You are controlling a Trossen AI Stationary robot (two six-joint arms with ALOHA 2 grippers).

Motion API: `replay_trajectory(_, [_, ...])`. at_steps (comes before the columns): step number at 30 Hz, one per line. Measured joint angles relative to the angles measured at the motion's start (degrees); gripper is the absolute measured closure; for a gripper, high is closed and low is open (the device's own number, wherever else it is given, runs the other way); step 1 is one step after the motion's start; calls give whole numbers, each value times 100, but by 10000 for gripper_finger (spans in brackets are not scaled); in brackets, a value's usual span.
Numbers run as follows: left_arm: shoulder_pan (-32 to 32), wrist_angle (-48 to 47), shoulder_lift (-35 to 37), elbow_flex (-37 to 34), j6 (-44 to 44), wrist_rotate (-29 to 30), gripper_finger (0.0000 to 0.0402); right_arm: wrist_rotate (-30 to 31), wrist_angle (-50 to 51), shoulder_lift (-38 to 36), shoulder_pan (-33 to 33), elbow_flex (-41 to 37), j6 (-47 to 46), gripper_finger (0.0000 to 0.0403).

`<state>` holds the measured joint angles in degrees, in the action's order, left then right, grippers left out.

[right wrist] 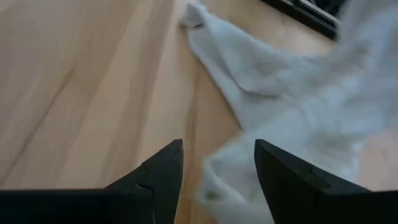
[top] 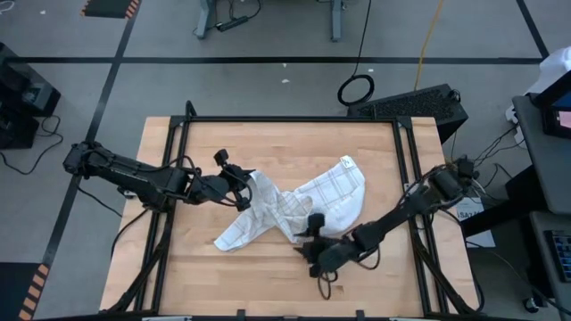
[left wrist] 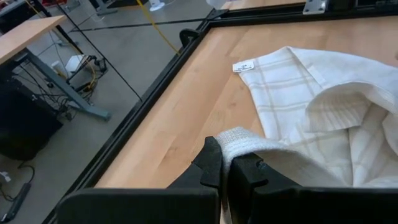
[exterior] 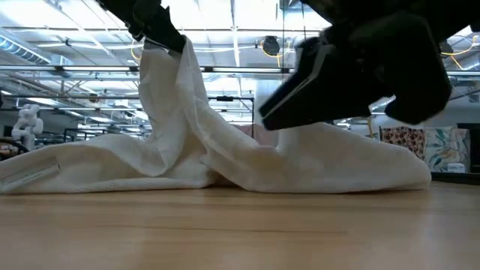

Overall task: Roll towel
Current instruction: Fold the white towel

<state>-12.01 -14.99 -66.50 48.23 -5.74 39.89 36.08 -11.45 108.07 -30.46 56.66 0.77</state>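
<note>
The white checked towel (top: pixel 303 205) lies crumpled across the middle of the wooden table, with its labelled corner (top: pixel 346 161) toward the far right and another corner (top: pixel 227 241) toward the near left. My left gripper (top: pixel 243 185) is shut on a raised part of the towel at its left side. In the low view that part rises to a peak (exterior: pixel 169 67) under the gripper (exterior: pixel 161 34). My right gripper (top: pixel 312 234) is open and low at the towel's near edge. A bunched bit of towel (right wrist: pixel 224 180) shows between its fingertips (right wrist: pixel 219 155); whether they touch it I cannot tell. My left gripper pinches a bunched edge of the towel (left wrist: pixel 242 140) between its two fingers, coming from the table's left and slanting a little downward. The pinched part is lifted clear. The cloth hangs from it in slack folds (exterior: pixel 180 120) to the rest, which lies on the table.
A black frame rail (top: pixel 294 119) runs around the table top. Bare wood lies along the near edge (top: pixel 268 276) and at the far left (top: pixel 223 143). Beyond the table are floor cables (top: pixel 357 89) and a side desk (left wrist: pixel 25 37).
</note>
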Motion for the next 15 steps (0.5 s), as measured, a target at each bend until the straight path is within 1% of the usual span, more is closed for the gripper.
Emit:
replay_trajectory(3, [0, -3, 0, 0, -1, -3, 394, 198, 353, 402, 7, 467, 194, 214])
replay_trajectory(5, [0, 1, 0, 0, -2, -4, 394, 527, 745, 628, 52, 781, 165, 214])
replay_trajectory(9, [0, 3, 0, 0, -5, -27, 394, 1158, 1879, 932, 188, 1243, -302, 227])
replay_trajectory(12, [0, -13, 0, 0, -2, -55, 394, 1358, 2702, 935, 259, 1540, -673, 264])
replay_trajectory(15, [0, -19, 0, 0, -2, -76, 394, 1296, 3457, 836, 318, 1756, -791, 333])
